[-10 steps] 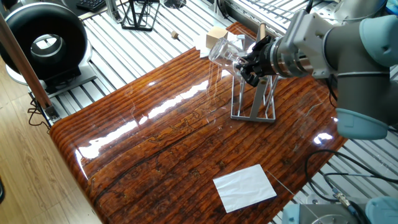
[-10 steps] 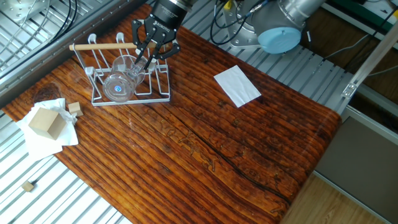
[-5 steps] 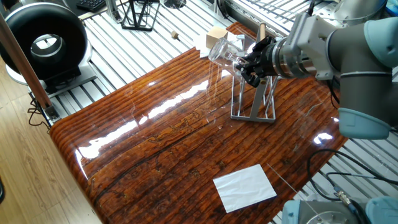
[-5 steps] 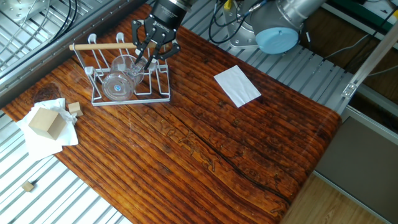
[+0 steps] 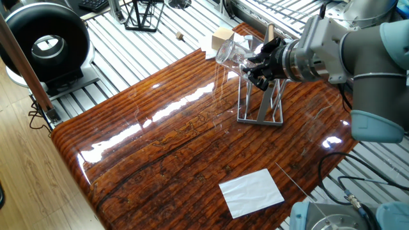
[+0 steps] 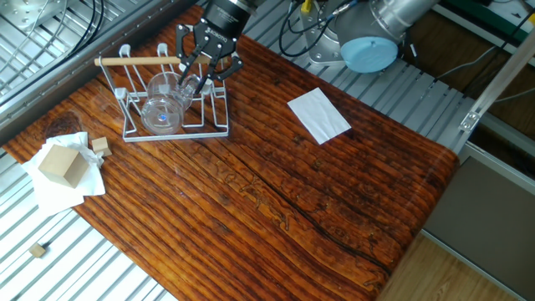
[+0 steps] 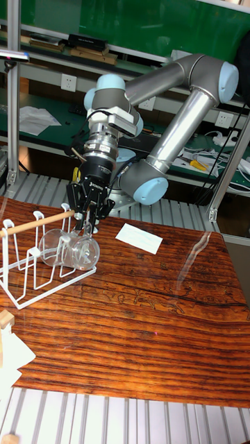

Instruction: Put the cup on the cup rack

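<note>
Far out from my fingers, at the table's corner, a wooden block sits on crumpled paper, well clear of the work. Nearer in is the cup rack, its wooden rod level with my fingers and its pegs just beneath my fingertips. The cup hangs tipped almost on its side among those pegs, its near end at my fingertips and its far end pointing away from me, above the rack's base rather than resting on it. My gripper is opening at the cup's wall. Over the last second, cup and gripper have crept together a little down and back, and I judge the glass is now carried by the rack and not by me. Whether a peg is already inside the glass I cannot tell. It is now seated on the rack. On the other side of me, well apart, a white sheet lies flat.
</note>
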